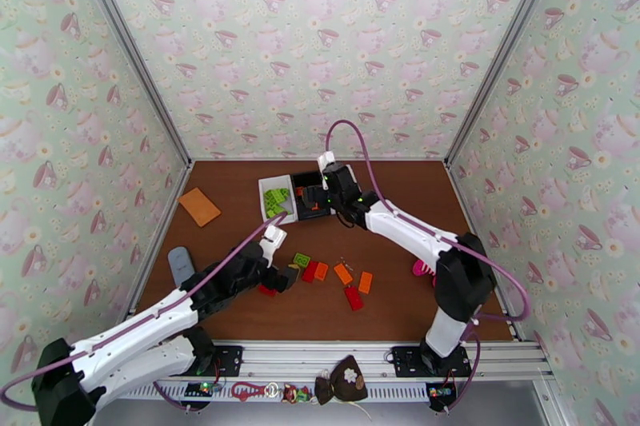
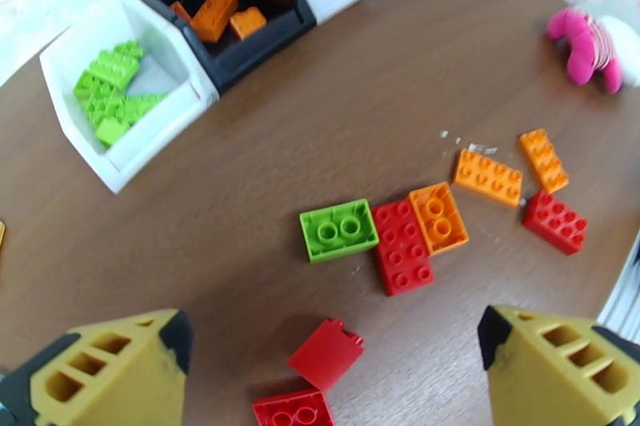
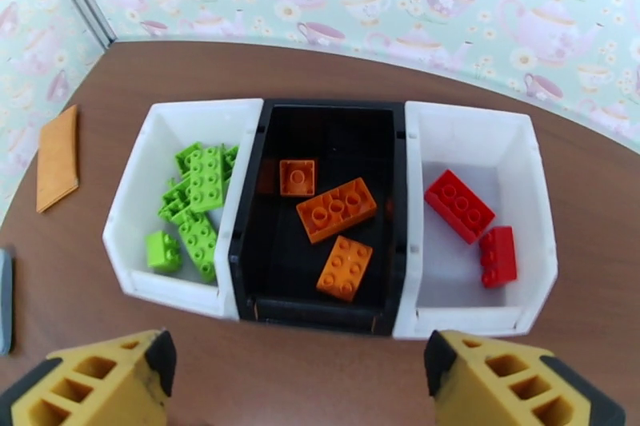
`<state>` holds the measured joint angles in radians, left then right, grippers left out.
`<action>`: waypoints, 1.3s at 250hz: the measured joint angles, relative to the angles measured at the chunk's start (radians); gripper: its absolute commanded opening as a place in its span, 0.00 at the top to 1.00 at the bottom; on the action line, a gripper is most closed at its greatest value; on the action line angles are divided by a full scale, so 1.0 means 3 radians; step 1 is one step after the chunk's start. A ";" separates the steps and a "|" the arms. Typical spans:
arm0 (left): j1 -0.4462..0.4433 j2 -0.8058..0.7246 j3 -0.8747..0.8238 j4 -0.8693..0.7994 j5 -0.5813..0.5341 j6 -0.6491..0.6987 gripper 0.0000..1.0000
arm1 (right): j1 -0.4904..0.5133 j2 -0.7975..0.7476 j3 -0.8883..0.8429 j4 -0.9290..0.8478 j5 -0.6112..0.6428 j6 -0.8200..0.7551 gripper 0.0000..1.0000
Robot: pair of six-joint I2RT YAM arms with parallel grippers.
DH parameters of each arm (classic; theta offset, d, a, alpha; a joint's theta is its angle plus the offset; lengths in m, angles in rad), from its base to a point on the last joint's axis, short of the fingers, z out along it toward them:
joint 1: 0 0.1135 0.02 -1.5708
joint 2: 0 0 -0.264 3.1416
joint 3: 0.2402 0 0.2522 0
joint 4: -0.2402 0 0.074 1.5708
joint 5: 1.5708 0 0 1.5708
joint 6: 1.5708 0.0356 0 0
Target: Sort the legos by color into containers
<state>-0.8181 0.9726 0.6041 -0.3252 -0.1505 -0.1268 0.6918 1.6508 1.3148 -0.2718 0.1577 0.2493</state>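
Three bins (image 3: 320, 314) sit side by side toward the table's (image 1: 400, 316) twelve o'clock, with legos (image 3: 336, 209) in each. Loose legos (image 2: 402, 246) lie at their six, a flat card (image 1: 199, 206) at their nine. A plush toy (image 1: 422, 267) lies at the loose legos' three.

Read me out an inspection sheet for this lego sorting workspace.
Surface: brown table, a few white marks near the loose orange legos.
Job's things: green legos in one white bin, orange legos in the black bin, red legos in the other white bin; eight loose legos unsorted.
Clutter: orange card, grey-blue object, pink toy.
Tools: left tool open over loose legos; right tool open, empty, before the bins.
Cables: purple cables along both arms.
Surroundings: teapot-wallpapered walls.
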 measured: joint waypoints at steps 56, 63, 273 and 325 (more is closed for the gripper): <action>-0.0032 0.0619 0.0324 -0.0114 -0.0168 -0.0239 0.05 | 0.0025 -0.0657 -0.0689 -0.0065 0.0001 0.0024 0.11; -0.0032 0.0694 0.0365 -0.0128 -0.0178 -0.0270 0.05 | 0.0025 -0.0729 -0.0749 -0.0089 0.0015 0.0028 0.11; 0.0229 0.2705 0.1654 -0.0553 0.0045 -0.0586 0.17 | 0.0024 -0.1339 -0.1160 -0.0426 0.0251 0.0205 0.11; 0.0276 0.2705 0.1635 -0.0627 0.0193 -0.0512 0.18 | 0.0024 -0.1340 -0.1161 -0.0439 0.0251 0.0206 0.11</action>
<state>-0.7353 1.7840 1.0946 -0.5133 -0.0925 -0.2806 0.6991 1.2488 0.9665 -0.4034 0.2329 0.3111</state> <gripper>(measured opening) 0.822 0.889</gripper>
